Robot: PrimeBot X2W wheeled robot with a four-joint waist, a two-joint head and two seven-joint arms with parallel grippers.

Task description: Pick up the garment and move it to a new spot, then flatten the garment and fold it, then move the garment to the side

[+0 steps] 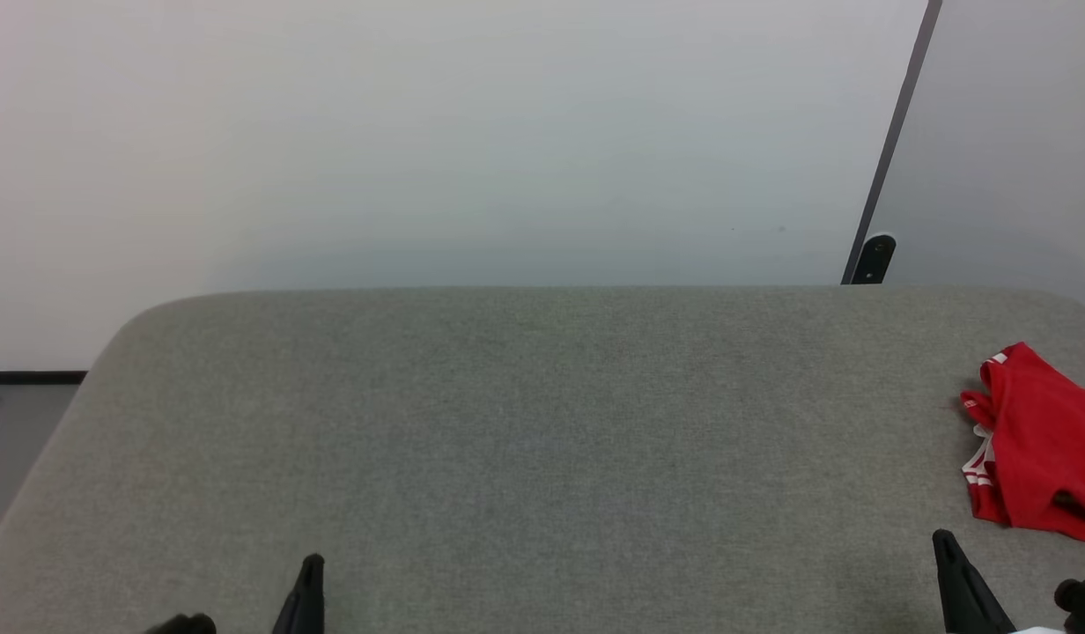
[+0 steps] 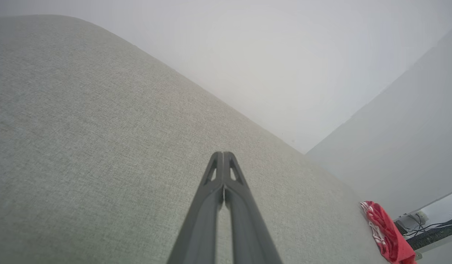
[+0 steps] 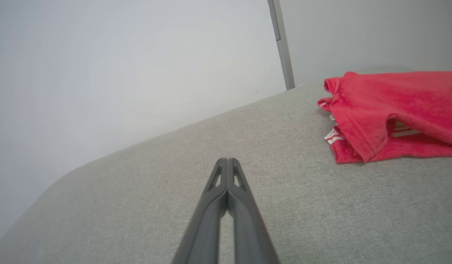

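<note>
The garment (image 1: 1040, 449) is a crumpled red jersey with red-white striped trim, lying bunched at the far right of the grey fabric surface (image 1: 542, 414), cut off by the head view's right edge. In the right wrist view the garment (image 3: 391, 110) lies ahead and to the right of my right gripper (image 3: 228, 160), which is shut and empty. My left gripper (image 2: 223, 154) is shut too, tips together over bare fabric, with the garment (image 2: 387, 231) small at the far lower right. In the head view the left gripper (image 1: 312, 563) is at the lower left and the right gripper (image 1: 943, 539) just below the garment.
The grey surface has rounded far corners and ends at a pale wall (image 1: 507, 132). A dark vertical strip (image 1: 890, 150) runs down the wall at the right. Cables and a socket (image 2: 416, 220) lie beyond the surface's right end. Dark floor (image 1: 23, 423) shows at the left.
</note>
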